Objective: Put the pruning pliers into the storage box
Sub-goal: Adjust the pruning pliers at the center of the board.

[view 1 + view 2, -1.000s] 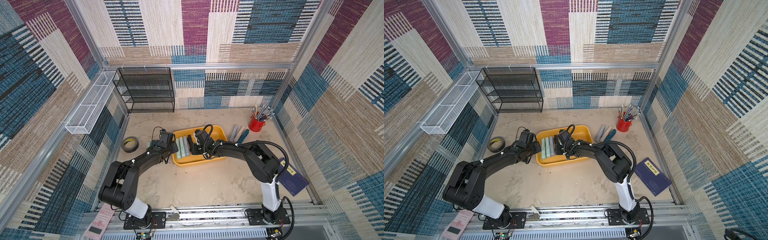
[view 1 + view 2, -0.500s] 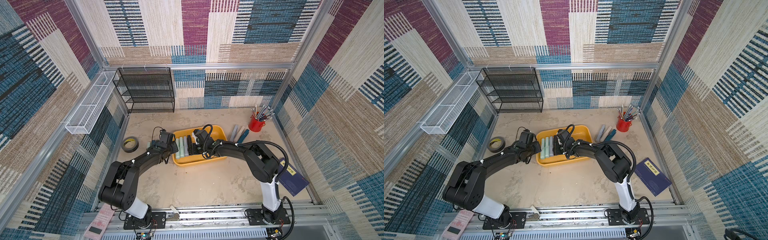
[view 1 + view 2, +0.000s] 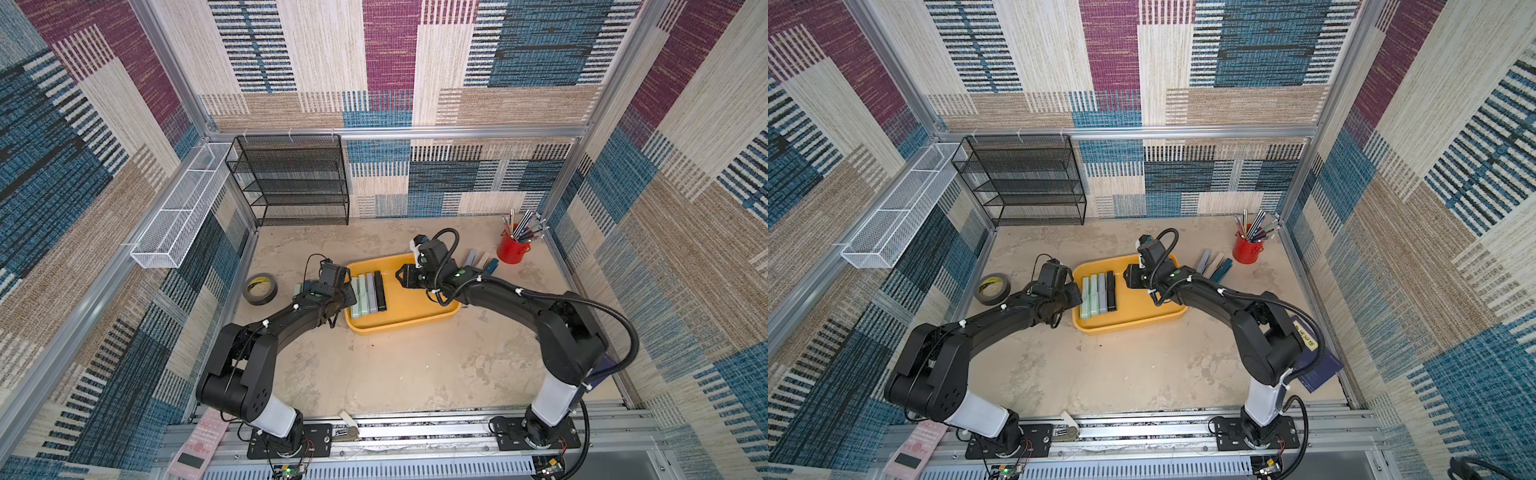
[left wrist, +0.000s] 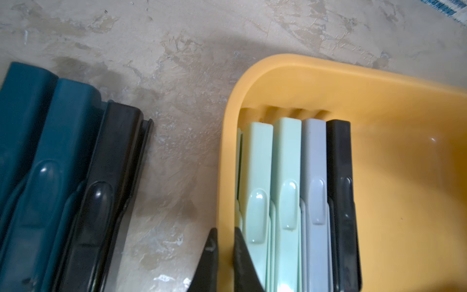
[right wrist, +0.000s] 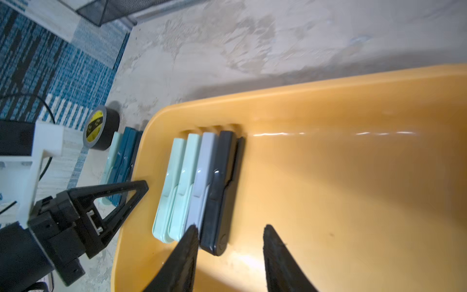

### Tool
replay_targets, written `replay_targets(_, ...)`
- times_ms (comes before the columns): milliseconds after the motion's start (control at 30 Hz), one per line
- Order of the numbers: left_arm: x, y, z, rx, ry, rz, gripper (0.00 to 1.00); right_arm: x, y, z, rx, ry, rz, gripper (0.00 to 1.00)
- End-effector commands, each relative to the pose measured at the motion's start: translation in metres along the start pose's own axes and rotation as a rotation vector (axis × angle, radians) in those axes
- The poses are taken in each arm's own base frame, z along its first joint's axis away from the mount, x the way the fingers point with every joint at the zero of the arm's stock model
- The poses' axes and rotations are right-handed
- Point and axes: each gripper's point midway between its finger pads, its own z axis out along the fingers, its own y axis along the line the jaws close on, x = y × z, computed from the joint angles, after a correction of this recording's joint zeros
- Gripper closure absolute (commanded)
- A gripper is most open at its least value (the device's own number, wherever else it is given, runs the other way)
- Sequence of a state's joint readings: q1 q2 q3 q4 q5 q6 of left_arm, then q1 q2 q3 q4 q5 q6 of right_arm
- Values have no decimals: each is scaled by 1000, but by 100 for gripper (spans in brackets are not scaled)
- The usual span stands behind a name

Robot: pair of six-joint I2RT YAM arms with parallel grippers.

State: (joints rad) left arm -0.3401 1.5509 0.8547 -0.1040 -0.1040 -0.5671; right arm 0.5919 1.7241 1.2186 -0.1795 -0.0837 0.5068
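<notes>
The yellow storage box (image 3: 411, 318) (image 3: 1142, 309) sits mid-table. Several pruning pliers (image 3: 368, 293) (image 3: 1098, 293), pale green, grey and black, lie side by side at its left end. My left gripper (image 4: 225, 252) is shut on the box's left rim (image 4: 225, 156), one finger outside and one inside. My right gripper (image 5: 230, 227) hangs open over the box floor; the black pliers lie lower, to the left of its fingers, gripped by neither. More pliers lie outside: teal and black ones (image 4: 63, 177) left of the box, several (image 3: 480, 262) to its right.
A black tape roll (image 3: 260, 289) lies left of the box. A red cup of pens (image 3: 513, 249) stands at the back right. A black mesh rack (image 3: 291, 183) and a white wire basket (image 3: 178, 208) are at the back left. A blue book (image 3: 1316, 365) lies by the right arm's base.
My right gripper's jaws have widened a little and it has drawn slightly back from the row of pliers. The left arm and the box have not moved.
</notes>
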Motion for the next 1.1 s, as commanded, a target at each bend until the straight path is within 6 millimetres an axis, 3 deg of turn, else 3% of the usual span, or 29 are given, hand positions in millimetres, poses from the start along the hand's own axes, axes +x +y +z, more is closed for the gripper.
replay_targets(0,0,3,-3,-20,9,60,90,-10,-55,-31,152,-57,54,54)
replay_targets(200,0,4,0,-29,19,82,90,-5,-157,-85,344,-122,197,50)
replay_targets(267,0,4,0,-27,22,85,90,4,-188,-94,397,-116,234,49)
replay_targets(367,0,2,1,-23,25,92,90,16,-218,-97,459,-93,253,47)
replay_targets(633,3,3,1,-22,32,101,90,26,-247,-70,502,-2,217,38)
replay_targets(900,4,7,2,-37,35,109,90,17,-246,-48,450,16,186,35)
replay_targets(1067,6,6,6,-36,47,110,90,22,-248,-37,441,49,178,35)
